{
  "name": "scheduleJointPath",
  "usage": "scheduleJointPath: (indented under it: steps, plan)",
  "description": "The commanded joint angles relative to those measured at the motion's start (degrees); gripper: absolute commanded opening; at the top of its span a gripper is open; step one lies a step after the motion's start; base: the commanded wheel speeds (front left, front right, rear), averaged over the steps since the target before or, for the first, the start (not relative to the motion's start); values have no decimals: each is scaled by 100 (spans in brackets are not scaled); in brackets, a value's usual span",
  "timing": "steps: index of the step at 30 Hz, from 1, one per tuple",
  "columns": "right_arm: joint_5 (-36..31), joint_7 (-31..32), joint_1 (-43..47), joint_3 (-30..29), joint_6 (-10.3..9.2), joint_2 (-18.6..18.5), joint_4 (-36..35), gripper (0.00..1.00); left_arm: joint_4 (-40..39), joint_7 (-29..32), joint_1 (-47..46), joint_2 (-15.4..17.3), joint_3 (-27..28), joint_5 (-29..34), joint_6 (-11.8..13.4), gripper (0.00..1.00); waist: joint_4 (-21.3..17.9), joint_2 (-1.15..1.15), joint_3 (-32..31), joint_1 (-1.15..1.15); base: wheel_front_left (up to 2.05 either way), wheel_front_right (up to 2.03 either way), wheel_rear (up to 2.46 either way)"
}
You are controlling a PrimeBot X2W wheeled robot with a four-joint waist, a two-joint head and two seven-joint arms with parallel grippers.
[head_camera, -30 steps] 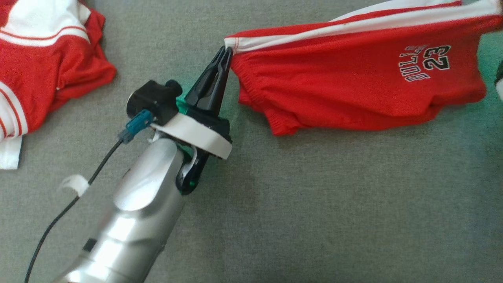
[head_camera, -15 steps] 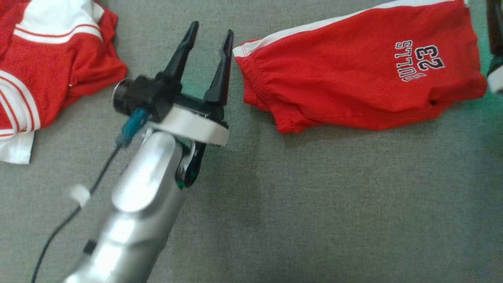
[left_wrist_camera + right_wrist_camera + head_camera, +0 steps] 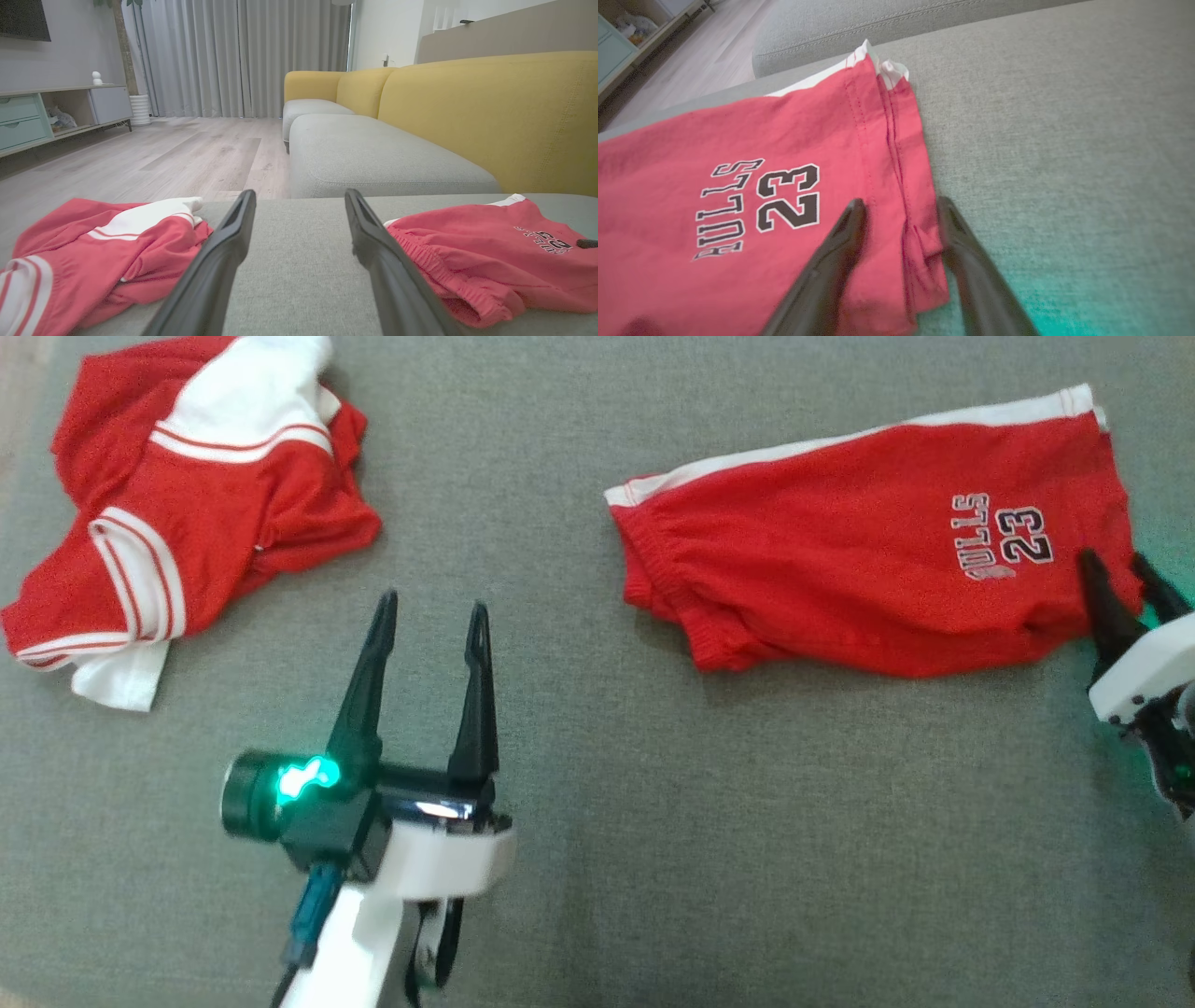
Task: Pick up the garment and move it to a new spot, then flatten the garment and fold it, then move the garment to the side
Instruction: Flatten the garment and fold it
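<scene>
surface: grey fabric seat [image 3: 653,821], flat, carries both garments
room: left wrist view shows a yellow sofa back [image 3: 490,121] along the right, another grey cushion [image 3: 373,163] past the seat edge, wood floor [image 3: 163,154], grey curtains [image 3: 243,56], low cabinet [image 3: 46,112] at far left
shorts [image 3: 840,560]: red, white side stripe, "BULLS 23" print near the right end; lie spread on the seat's right half, waistband end to the left and a bit bunched, leg hem to the right
jersey [image 3: 205,523]: red and white, crumpled heap at the seat's far left, well apart from the shorts
left hand [image 3: 433,605]: fingers spread wide, nothing between them; sits over bare seat between jersey and shorts, touching neither; green light on its wrist camera mount
right hand [image 3: 901,202]: fingers parted, not closed on anything; at the shorts' right hem, lower corner. Right wrist view: one finger over red cloth just right of the "23", the other over grey seat just beside the hem, hem corner lying in the gap
right hand contact: can't tell if the tips press the cloth or hover above it
right hand, head view [image 3: 1111,560]: at the right edge, tips overlapping the shorts' hem
</scene>
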Motion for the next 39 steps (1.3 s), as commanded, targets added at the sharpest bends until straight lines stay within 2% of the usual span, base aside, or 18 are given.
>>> scheduleJointPath:
  steps: [1, 5, 10, 13, 19, 27, 31, 35, 36, 37, 39]
  plan:
    - [63, -114, 183, 11, 36, 27, 143, 0, -270, -28, 155, 4, 224, 35, 63, 100, 52, 0, -154, 1, 0, 0, 0]
    - [53, -337, 173, -176, 36, -107, 395, 0, -345, -28, 383, -2, 301, 7, 56, 100, -59, 0, -310, 1, 0, 0, 0]
    - [82, -435, 341, -393, 36, -520, 529, 0, -439, -28, 432, -3, 351, 40, 19, 100, -288, 0, -443, 1, 0, 0, 0]
    - [59, -485, 471, -499, 36, -762, 453, 0, -449, -28, 429, -4, 379, 72, -19, 100, -404, 0, -481, 1, 0, 0, 0]
    - [-139, -764, 448, -605, 36, -928, 27, 0, -395, -28, 425, -4, 378, 86, -82, 100, -527, 0, -535, 1, 0, 0, 0]
    - [-933, -714, 256, -432, 36, -547, -1284, 0, -233, -28, 503, -4, 330, 57, -164, 100, -484, 0, -772, 1, 0, 0, 0]
    - [-1362, -264, 336, -75, 36, -165, -2151, 0, -195, -28, 545, -5, 327, 35, -198, 100, -357, 0, -882, 1, 0, 0, 0]
    - [-1496, 291, 554, 491, 36, 238, -2821, 0, -190, -28, 587, -5, 316, -20, -181, 100, -199, 0, -918, 1, 0, 0, 0]
    - [-1498, 376, 617, 614, 36, 335, -2900, 6, -191, -28, 594, -5, 312, -42, -174, 100, -159, 0, -917, 1, 0, 0, 0]
    - [-1488, 443, 688, 715, 36, 425, -2950, 100, -188, -28, 597, -5, 299, -63, -174, 100, -116, 0, -916, 1, 0, 0, 0]
    - [-1492, 426, 818, 796, 36, 567, -3032, 100, -187, -28, 609, -5, 282, -109, -159, 100, -41, 0, -923, 1, 0, 0, 0]
